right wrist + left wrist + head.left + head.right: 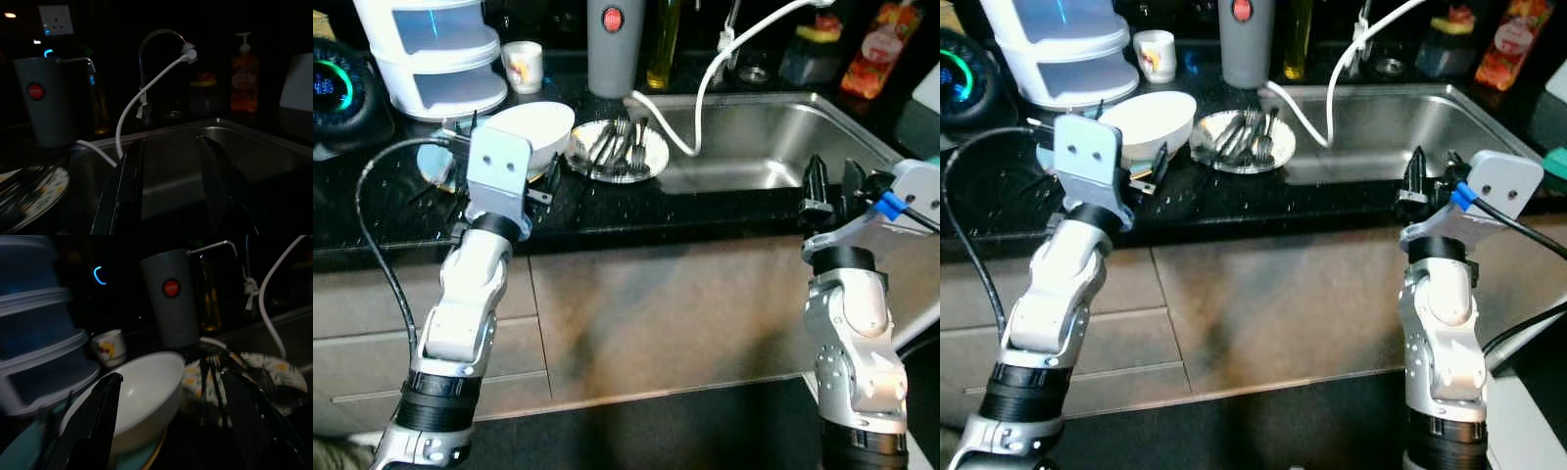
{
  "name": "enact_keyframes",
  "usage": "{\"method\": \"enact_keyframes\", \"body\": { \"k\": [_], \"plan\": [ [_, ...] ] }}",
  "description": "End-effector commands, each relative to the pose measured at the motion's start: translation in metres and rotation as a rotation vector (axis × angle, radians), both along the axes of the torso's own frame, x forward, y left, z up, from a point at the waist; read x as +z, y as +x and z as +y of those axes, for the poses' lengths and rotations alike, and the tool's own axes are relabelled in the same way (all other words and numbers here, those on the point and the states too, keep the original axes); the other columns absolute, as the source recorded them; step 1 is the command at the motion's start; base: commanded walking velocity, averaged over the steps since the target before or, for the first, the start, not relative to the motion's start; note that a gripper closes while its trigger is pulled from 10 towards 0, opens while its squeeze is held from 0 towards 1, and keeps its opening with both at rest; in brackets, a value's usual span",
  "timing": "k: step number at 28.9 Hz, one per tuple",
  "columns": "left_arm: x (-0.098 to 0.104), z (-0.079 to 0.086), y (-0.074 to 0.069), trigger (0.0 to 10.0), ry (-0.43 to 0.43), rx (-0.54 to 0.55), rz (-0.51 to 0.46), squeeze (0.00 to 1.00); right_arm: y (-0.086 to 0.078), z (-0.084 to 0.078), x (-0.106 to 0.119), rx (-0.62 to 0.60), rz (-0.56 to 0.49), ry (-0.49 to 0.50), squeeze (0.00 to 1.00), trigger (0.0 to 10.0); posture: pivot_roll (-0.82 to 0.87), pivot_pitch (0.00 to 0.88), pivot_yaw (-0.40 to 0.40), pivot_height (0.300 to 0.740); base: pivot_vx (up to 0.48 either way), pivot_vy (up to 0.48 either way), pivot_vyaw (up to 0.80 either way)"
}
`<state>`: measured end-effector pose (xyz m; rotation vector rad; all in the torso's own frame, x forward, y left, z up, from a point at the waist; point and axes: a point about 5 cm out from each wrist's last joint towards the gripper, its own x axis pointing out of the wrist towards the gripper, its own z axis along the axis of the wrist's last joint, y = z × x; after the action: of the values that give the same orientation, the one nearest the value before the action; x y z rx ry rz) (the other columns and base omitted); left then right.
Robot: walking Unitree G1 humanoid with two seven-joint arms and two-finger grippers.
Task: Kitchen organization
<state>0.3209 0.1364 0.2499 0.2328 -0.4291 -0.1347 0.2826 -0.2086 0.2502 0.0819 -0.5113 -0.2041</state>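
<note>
A white bowl (pixel 533 132) rests on a teal plate (pixel 438 162) on the black counter. To its right lies a patterned plate (pixel 619 149) with several forks on it. My left gripper (pixel 171 379) is open above the counter; in the left wrist view the bowl (pixel 142 391) sits just ahead between its fingers (pixel 100 416). My right gripper (pixel 833 178) is open and holds nothing, hanging at the front rim of the steel sink (pixel 754 147). In the right wrist view it (pixel 171 141) looks into the sink basin.
A grey canister with a red button (pixel 612 44), a small cup (pixel 522 67), stacked white containers (pixel 435 49) and a black device with a cyan display (pixel 337 93) stand at the back. A white hose (pixel 700 98) hangs into the sink. Bottles (pixel 876 39) stand at the far right.
</note>
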Motion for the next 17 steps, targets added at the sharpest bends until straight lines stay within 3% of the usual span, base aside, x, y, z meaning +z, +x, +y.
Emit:
{"method": "enact_keyframes", "body": {
  "k": [1, 17],
  "plan": [
    [-0.001, 0.001, -0.002, 10.0, 0.017, 0.005, -0.006, 0.00, -0.001, 0.000, 0.002, 0.001, -0.004, -0.003, 0.00, 10.0, 0.00, 0.030, -0.002, 0.740, 0.401, 0.000, 0.00],
    [0.008, -0.012, -0.009, 10.0, 0.081, -0.053, -0.076, 0.00, -0.001, 0.000, 0.000, 0.000, 0.004, -0.003, 0.00, 10.0, 0.00, 0.023, 0.002, 0.740, 0.356, 0.000, 0.00]
  ]
}}
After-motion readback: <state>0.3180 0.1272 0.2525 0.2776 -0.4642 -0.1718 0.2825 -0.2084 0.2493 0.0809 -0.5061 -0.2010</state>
